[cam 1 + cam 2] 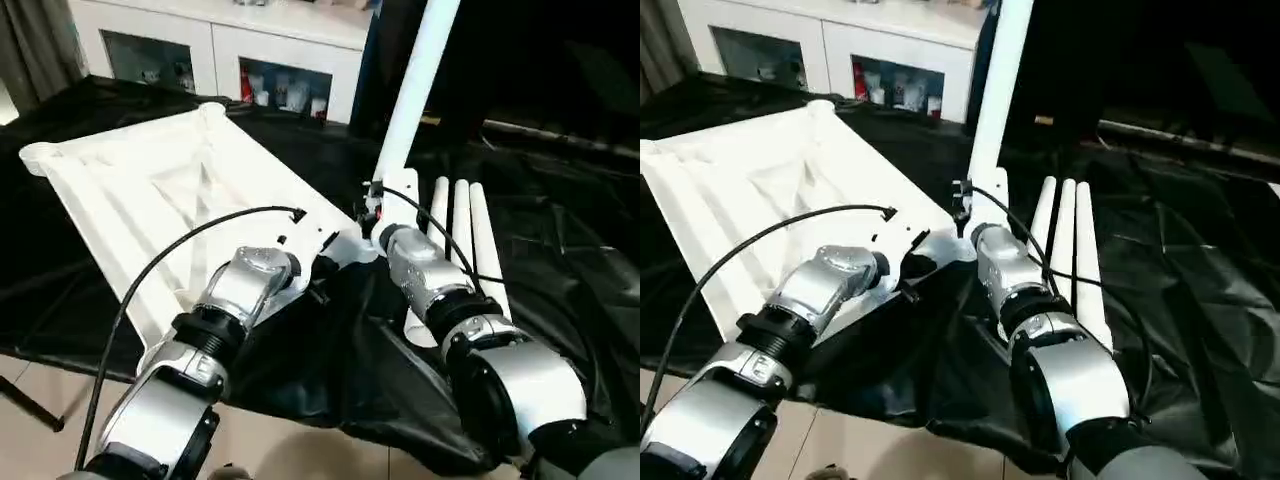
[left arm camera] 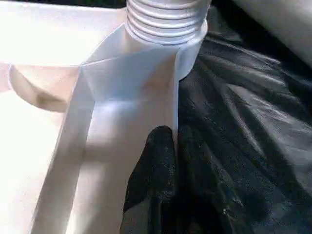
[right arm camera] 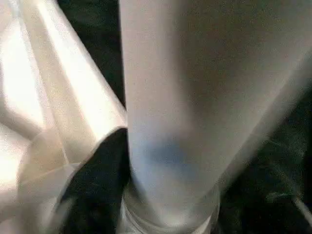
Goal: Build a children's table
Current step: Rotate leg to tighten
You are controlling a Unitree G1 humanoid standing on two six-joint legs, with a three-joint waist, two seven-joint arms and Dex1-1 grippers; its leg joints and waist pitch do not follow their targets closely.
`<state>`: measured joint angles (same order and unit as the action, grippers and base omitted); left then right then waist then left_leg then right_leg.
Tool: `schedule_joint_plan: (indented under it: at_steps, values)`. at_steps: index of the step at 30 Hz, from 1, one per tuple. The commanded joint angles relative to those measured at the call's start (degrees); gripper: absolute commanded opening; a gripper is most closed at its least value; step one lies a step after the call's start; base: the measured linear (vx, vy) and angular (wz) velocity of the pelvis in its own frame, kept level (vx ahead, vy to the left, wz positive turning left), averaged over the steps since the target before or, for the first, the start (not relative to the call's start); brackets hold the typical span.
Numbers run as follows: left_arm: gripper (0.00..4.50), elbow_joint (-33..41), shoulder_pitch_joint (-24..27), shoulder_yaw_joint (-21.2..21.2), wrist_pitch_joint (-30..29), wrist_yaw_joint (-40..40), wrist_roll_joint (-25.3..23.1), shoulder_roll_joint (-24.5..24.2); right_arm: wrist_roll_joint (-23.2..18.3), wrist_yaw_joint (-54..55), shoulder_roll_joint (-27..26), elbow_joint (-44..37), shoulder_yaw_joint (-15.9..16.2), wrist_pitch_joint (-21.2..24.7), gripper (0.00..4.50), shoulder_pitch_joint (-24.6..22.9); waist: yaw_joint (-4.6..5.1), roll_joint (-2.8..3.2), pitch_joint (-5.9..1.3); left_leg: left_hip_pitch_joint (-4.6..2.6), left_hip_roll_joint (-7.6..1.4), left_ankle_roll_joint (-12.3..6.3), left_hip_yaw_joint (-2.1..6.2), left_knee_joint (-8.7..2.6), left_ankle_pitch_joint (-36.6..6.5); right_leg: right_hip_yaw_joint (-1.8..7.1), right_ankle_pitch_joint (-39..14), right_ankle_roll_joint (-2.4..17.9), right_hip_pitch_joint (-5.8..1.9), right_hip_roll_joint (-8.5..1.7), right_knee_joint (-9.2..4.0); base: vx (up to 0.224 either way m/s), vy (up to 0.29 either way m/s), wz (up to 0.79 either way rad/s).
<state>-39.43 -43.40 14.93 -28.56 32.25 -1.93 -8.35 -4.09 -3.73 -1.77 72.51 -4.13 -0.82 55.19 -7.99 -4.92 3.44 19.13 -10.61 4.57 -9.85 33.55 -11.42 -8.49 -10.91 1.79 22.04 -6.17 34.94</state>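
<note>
The white table top (image 1: pixel 150 190) lies upside down on the black sheet (image 1: pixel 560 260) that covers the surface, its ribbed underside facing up and one corner reaching toward the robot. At that near corner a white leg (image 1: pixel 415 80) stands upright and slightly tilted in the corner socket (image 2: pixel 163 22), where the leg's ribbed threaded end meets the collar. Three more white legs (image 1: pixel 460 230) lie side by side on the sheet just beside that corner, to the right of the standing leg. The left tool (image 2: pixel 156 161) is clenched, its black fingers pressed together against the edge wall of the table top right by the socket. The right tool (image 1: pixel 378 212) sits at the foot of the standing leg; in the right wrist view one black finger (image 3: pixel 100 180) lies against the leg's lower end, beside the table top's rim, but I cannot tell whether the leg is actually gripped or the fingers stand loose around it. Behind the surface stands a white cabinet (image 1: pixel 230 50) with glass doors.
</note>
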Motion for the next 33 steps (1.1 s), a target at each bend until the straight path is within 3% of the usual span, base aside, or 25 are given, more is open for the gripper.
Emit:
schedule_joint_plan:
  at_steps: [1, 3, 4, 5, 7, 10, 11, 15, 19, 21, 23, 24, 27, 31, 33]
  values:
    - [0.00, 0.70, -1.76, -0.87, 1.47, -1.46, -1.52, -1.32, 0.24, -3.04, -0.52, 3.18, 0.38, 2.39, 2.96, -0.82, 0.18, 0.58, -3.10, 0.55, -3.37, 2.32, 1.62, -5.34, -16.33, 4.86, -24.70, 2.98, -1.84, -5.29, -5.48, 0.000, 0.000, 0.00]
    - [0.00, 0.91, -1.75, -0.56, 1.98, -0.97, -1.74, -1.75, 0.18, -4.16, -0.36, 2.95, 0.41, 2.13, 3.04, -0.33, -0.05, 0.58, -3.46, 0.22, -3.36, 2.05, 1.44, -5.18, -14.99, 4.86, -23.96, 2.98, -1.80, -5.36, -5.45, 0.000, 0.000, 0.00]
    - [0.00, 1.08, -1.75, -0.33, 2.28, -0.53, -1.89, -2.13, -0.14, -4.86, -0.26, 2.75, 0.13, 1.90, 3.04, 0.01, -0.10, 0.50, -3.81, 0.92, -3.32, 1.68, 1.40, -5.15, -11.37, 4.92, -18.78, 3.69, -2.37, -5.16, -4.68, 0.000, 0.000, 0.00]
    - [0.00, 1.22, -1.73, -0.18, 2.43, -0.24, -1.97, -2.40, -0.34, -5.32, -0.20, 2.62, -0.14, 1.73, 3.22, 0.24, -0.10, 0.43, -3.92, 1.16, -3.35, 1.44, 1.39, -5.14, -9.70, 4.88, -16.18, 4.12, -2.52, -5.02, -4.27, 0.000, 0.000, 0.00]
    - [0.00, 2.61, -1.30, 0.56, 3.11, 1.36, -2.32, -3.78, -0.11, -8.08, 0.58, 1.90, -0.29, 0.84, 3.42, 1.09, -0.11, 0.94, -4.45, 1.39, -3.37, 0.24, 1.01, -4.42, -2.37, 4.88, -2.84, 7.86, -2.68, -4.47, -2.65, 0.000, 0.000, 0.00]
    - [0.00, 3.23, -1.01, 0.79, 3.57, 2.10, -2.41, -4.40, 0.07, -9.70, 1.09, 1.57, -0.28, 0.38, 3.51, 1.52, 0.05, 0.95, -4.37, 1.42, -3.14, -0.93, 0.67, -4.08, -0.64, 4.85, 1.93, 10.13, -2.80, -4.05, -2.21, 0.000, 0.000, 0.00]
    - [0.00, 3.46, -0.83, 1.02, 4.50, 2.81, -2.51, -4.90, 0.16, -11.10, 1.53, 1.29, -0.16, 0.16, 3.75, 1.81, 0.03, 1.06, -4.40, 1.35, -3.11, -1.32, 0.62, -3.99, -0.35, 4.86, 2.42, 10.76, -2.86, -4.07, -2.16, 0.000, 0.000, 0.00]
    - [0.00, 5.25, 0.43, 1.90, 6.34, 6.02, -2.60, -7.13, 0.75, -18.48, 3.88, -0.15, 0.96, -0.25, 4.01, 2.11, -0.01, 1.33, -4.31, 0.97, -3.44, -1.51, 0.50, -3.99, -1.89, 4.80, 1.34, 12.22, -2.83, -4.01, -2.22, 0.000, 0.000, 0.00]
    - [0.00, 8.90, 2.83, 3.08, 9.77, 11.01, -2.18, -10.24, 1.33, -27.54, 7.17, -2.87, 2.51, -1.64, 4.30, 0.88, 0.09, 1.41, -4.31, 1.10, -3.69, -1.58, 0.53, -3.95, -2.80, 4.80, 1.12, 12.67, -3.00, -4.13, -2.21, 0.000, 0.000, 0.00]
    - [0.00, 10.82, 4.24, 3.47, 13.06, 14.42, -1.45, -11.76, 0.49, -33.53, 8.74, -4.80, 2.67, -2.76, 4.41, -0.51, -0.07, 1.69, -4.26, 0.96, -3.54, -2.23, 0.39, -3.78, -2.55, 4.84, 1.91, 13.19, -2.89, -3.96, -2.15, 0.000, 0.000, 0.00]
    - [0.00, 12.84, 5.65, 3.77, 13.71, 17.87, -0.54, -13.50, -0.05, -40.29, 10.74, -7.13, 3.42, -3.82, 4.41, -2.53, -0.20, 1.57, -4.29, 0.87, -3.62, -2.71, 0.39, -3.72, -2.55, 4.83, 2.33, 13.34, -2.96, -3.98, -2.02, 0.000, 0.000, 0.00]
    - [0.00, 15.52, 7.36, 3.76, 15.15, 22.19, 1.39, -15.11, -0.06, -47.84, 12.76, -9.72, 5.08, -5.11, 4.41, -4.87, -0.36, 1.74, -4.29, 0.65, -3.70, -3.08, 0.34, -3.66, -2.51, 4.78, 2.86, 13.96, -2.80, -3.90, -1.97, 0.000, 0.000, 0.00]
    - [0.00, 19.54, 9.12, 4.25, 14.72, 26.58, 3.13, -17.35, 0.72, -53.76, 14.77, -11.83, 7.24, -6.21, 4.41, -7.36, -0.55, 1.90, -4.25, 0.84, -3.88, -3.52, 0.25, -3.53, -2.10, 4.69, 3.84, 15.28, -2.81, -3.62, -1.77, 0.000, 0.000, 0.00]
    - [0.00, 21.73, 10.23, 4.79, 14.79, 28.76, 3.53, -18.74, 0.86, -57.35, 15.70, -13.24, 8.42, -7.19, 4.41, -9.02, -0.47, 1.87, -3.94, 0.92, -4.01, -1.69, 0.39, -3.70, -6.02, 4.79, -2.96, 14.57, -2.70, -3.94, -2.29, 0.000, 0.000, 0.00]
    - [0.00, 24.91, 11.99, 4.97, 14.84, 30.97, 4.33, -20.06, 0.41, -61.39, 15.88, -16.37, 9.28, -8.03, 4.41, -11.43, -0.59, 1.71, -3.80, 1.07, -3.98, -0.92, 0.44, -3.72, -7.83, 4.90, -6.89, 12.89, -2.83, -4.15, -2.77, 0.000, 0.000, 0.00]
